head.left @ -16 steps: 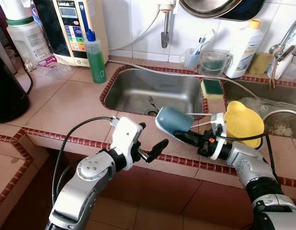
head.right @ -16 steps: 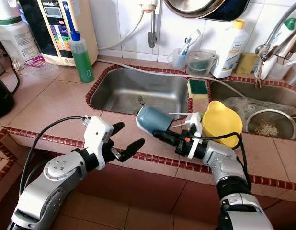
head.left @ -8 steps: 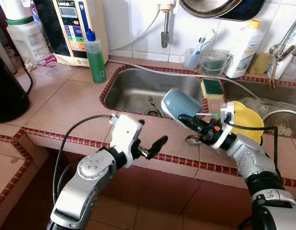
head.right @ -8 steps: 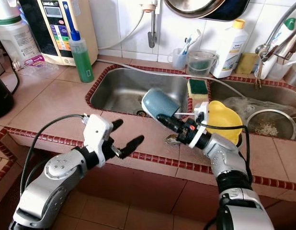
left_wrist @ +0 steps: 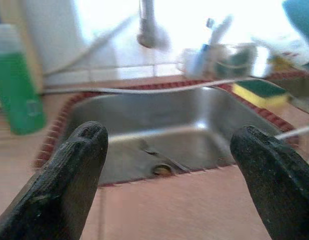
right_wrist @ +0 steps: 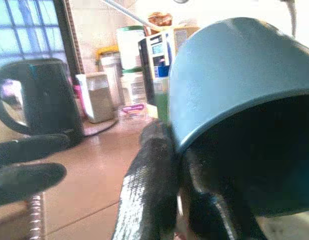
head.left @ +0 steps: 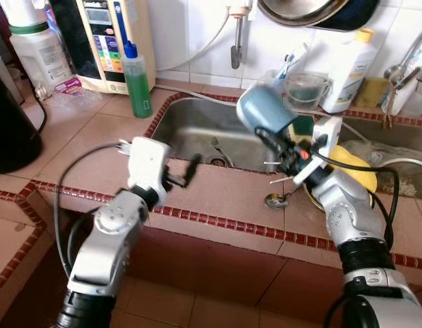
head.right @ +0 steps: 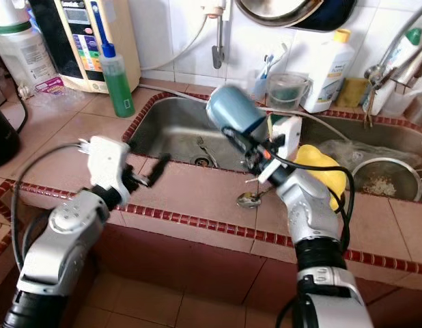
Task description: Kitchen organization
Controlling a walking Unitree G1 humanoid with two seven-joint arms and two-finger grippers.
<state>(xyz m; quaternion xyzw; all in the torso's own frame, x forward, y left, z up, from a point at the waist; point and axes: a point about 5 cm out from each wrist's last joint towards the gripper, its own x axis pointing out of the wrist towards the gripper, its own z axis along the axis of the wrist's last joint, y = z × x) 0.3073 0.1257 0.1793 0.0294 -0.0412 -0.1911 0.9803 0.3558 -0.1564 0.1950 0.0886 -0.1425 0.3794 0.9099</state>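
Note:
A blue cup (head.left: 264, 109) hangs tilted in the air above the right rim of the steel sink (head.left: 197, 130). My right gripper (head.left: 267, 135) is shut on the cup's rim. In the right wrist view one black finger (right_wrist: 149, 190) lies outside the cup (right_wrist: 234, 85) and the other sits inside it. My left gripper (head.left: 181, 175) is open and holds nothing, low over the tiled counter just before the sink. Through the left wrist view its two fingers (left_wrist: 74, 170) stand wide apart with the sink basin (left_wrist: 159, 130) beyond them.
A spoon (head.left: 276, 200) lies on the counter by a yellow bowl (head.left: 358, 174). A green soap bottle (head.left: 136, 78) and a water purifier (head.left: 105, 37) stand back left, a black kettle (head.left: 9, 130) far left. Behind the sink are a white bottle (head.left: 349, 65) and a clear jug (head.left: 305, 89).
My right gripper has lifted the blue cup up and back from the counter's front edge to above the sink. My left arm has swung left and closer to the sink.

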